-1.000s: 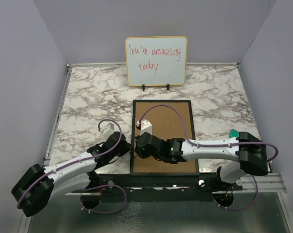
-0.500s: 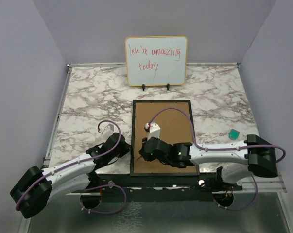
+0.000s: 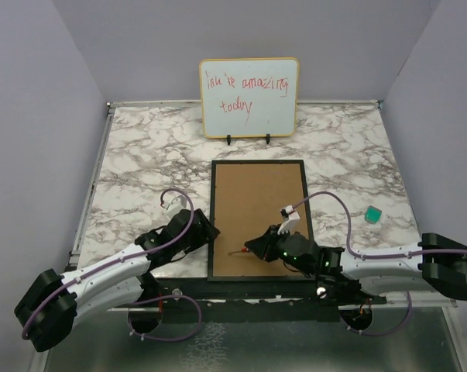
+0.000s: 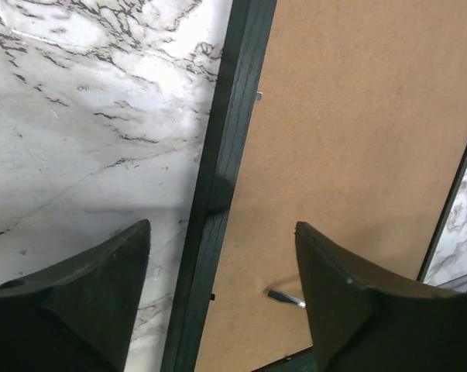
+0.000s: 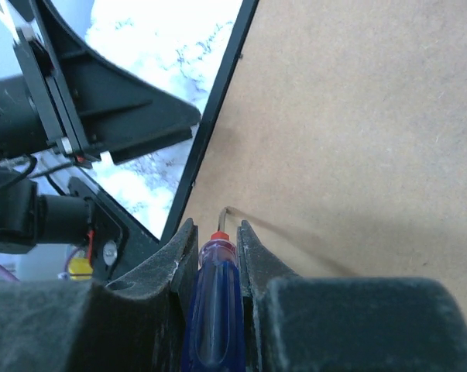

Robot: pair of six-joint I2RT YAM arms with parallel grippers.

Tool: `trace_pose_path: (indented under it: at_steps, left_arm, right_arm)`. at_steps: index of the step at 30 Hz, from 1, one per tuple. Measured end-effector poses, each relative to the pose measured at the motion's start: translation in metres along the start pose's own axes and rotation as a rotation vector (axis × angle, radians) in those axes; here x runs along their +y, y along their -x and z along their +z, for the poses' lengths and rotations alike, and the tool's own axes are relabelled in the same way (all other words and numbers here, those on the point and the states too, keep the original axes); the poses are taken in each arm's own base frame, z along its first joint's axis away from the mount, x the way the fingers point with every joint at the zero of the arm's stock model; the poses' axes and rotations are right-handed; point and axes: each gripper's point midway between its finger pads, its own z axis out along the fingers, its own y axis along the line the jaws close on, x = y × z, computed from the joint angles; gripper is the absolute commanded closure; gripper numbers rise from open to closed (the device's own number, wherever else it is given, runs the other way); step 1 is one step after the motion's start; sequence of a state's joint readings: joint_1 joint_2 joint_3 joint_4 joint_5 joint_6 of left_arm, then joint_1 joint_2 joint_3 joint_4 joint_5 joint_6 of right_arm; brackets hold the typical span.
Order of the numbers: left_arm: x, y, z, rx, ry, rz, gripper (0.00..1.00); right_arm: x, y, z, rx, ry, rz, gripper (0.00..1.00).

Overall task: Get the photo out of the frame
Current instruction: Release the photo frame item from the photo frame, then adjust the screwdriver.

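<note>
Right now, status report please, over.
Left gripper open over frame edge. Right gripper shut on screwdriver, tip at back panel. Photo hidden; panel on.

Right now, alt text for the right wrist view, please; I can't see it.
The right gripper has its jaws shut on a blue-handled screwdriver, metal tip over the brown back panel near the black frame edge. Marble table shows upper left.

Matt brown fibreboard point(image 3: 256, 209) fills the black frame point(image 3: 213, 186).

Soft, even light; glare on the marble table point(image 4: 59, 27); near fingers point(image 5: 179, 260) blurred, shadows faint.
</note>
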State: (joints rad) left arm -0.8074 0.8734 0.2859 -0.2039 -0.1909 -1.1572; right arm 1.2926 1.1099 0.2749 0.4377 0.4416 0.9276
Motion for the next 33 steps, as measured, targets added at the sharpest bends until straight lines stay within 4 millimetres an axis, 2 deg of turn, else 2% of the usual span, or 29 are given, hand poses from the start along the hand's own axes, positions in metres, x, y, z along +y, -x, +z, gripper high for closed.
trace_pose_path:
  at_steps: [3, 4, 6, 8, 9, 10, 12, 14, 17, 20, 23, 26, 27, 29, 31, 33]
  left_arm:
    - [-0.002, 0.000, -0.005, 0.019, 0.005, 0.052, 0.06]
    - [-0.002, 0.000, -0.007, 0.028, 0.008, 0.074, 0.02]
    - [-0.009, 0.002, -0.014, 0.041, -0.007, 0.132, 0.01]
    - [-0.026, 0.008, -0.025, 0.043, -0.062, 0.191, 0.01]
    - [-0.042, 0.013, -0.034, 0.040, -0.117, 0.227, 0.01]
    - [-0.057, 0.018, -0.042, 0.031, -0.170, 0.259, 0.01]
    - [-0.081, 0.024, -0.057, 0.024, -0.258, 0.314, 0.01]
    - [-0.104, 0.027, -0.071, 0.026, -0.354, 0.377, 0.01]
    - [-0.126, 0.019, -0.083, 0.081, -0.468, 0.474, 0.01]
    - [-0.132, -0.002, -0.084, 0.197, -0.539, 0.566, 0.01]
    - [-0.127, -0.027, -0.083, 0.340, -0.585, 0.628, 0.01]
    - [-0.124, -0.043, -0.090, 0.438, -0.639, 0.661, 0.01]
    - [-0.123, -0.046, -0.093, 0.458, -0.655, 0.668, 0.03]
    - [-0.123, -0.051, -0.099, 0.492, -0.686, 0.682, 0.16]
    - [-0.122, -0.055, -0.102, 0.517, -0.706, 0.690, 0.36]
    - [-0.121, -0.057, -0.102, 0.537, -0.712, 0.699, 0.51]
  right_arm:
    - [-0.001, 0.013, 0.002, -0.011, 0.045, 0.059, 0.99]
    - [0.000, 0.023, 0.003, -0.024, 0.067, 0.089, 0.99]
    - [-0.001, 0.047, 0.002, -0.055, 0.124, 0.148, 0.99]
    - [-0.004, 0.063, -0.003, -0.070, 0.172, 0.182, 0.99]
    - [-0.003, 0.064, -0.007, -0.045, 0.218, 0.189, 0.99]
    - [-0.010, 0.076, -0.007, -0.067, 0.219, 0.202, 1.00]
    - [-0.006, 0.075, -0.010, -0.015, 0.279, 0.202, 0.99]
    - [-0.001, 0.065, -0.013, 0.057, 0.331, 0.196, 0.99]
    - [0.007, 0.047, -0.018, 0.173, 0.398, 0.191, 0.99]
    - [0.022, 0.044, -0.023, 0.243, 0.473, 0.178, 0.99]
    - [0.038, 0.054, -0.026, 0.248, 0.551, 0.151, 0.99]
    - [0.050, 0.063, -0.028, 0.246, 0.608, 0.132, 0.99]
    - [0.051, 0.064, -0.028, 0.247, 0.618, 0.130, 0.99]
    - [0.053, 0.064, -0.029, 0.255, 0.633, 0.129, 0.99]
    - [0.054, 0.063, -0.031, 0.266, 0.642, 0.132, 0.99]
    - [0.056, 0.062, -0.032, 0.273, 0.652, 0.132, 0.99]
